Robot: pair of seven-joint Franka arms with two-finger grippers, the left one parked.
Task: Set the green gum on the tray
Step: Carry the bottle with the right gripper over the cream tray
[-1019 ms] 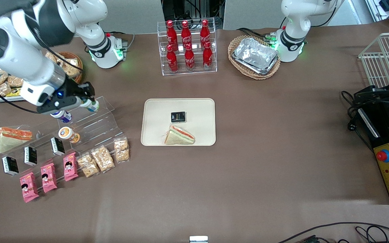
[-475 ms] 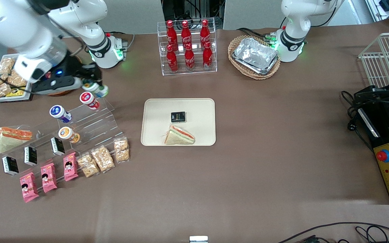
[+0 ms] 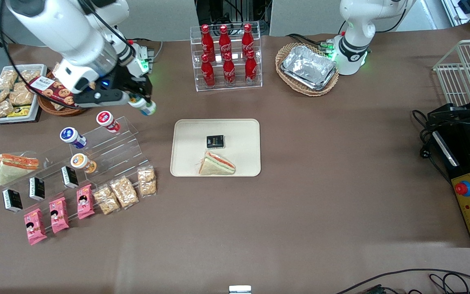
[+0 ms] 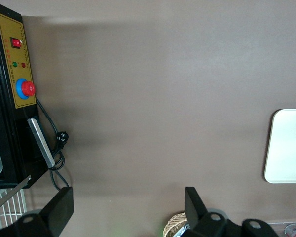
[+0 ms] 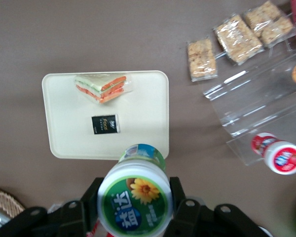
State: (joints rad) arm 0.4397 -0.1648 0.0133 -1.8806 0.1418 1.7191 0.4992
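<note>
Front view: gripper [image 3: 141, 103] hangs in the air with the green gum [image 3: 144, 105] clamped between its fingers, clear of the acrylic step rack [image 3: 108, 149]. It is farther from the camera than the tray [image 3: 186, 163] and toward the working arm's end of it, not yet over it. Carry height looks chosen to clear the red-lidded bottle [image 3: 107, 121] and blue-lidded bottle [image 3: 72, 137] on the rack. Tray already holds a sandwich wedge [image 3: 217, 163] and a small black packet [image 3: 215, 141]; bare cream area along the rim nearest the gripper is the likely drop zone.

Left wrist view: a tray corner [image 4: 286, 145], bare table, the black machine and the basket's edge; nothing useful on the gum.

Right wrist view: gum's lid [image 5: 134, 199] faces the lens, fingers closed on the body at both sides. Grip looks centred, so the bottle should stay put in transit. The tray [image 5: 64, 133] lies below, ahead of the gum.
</note>
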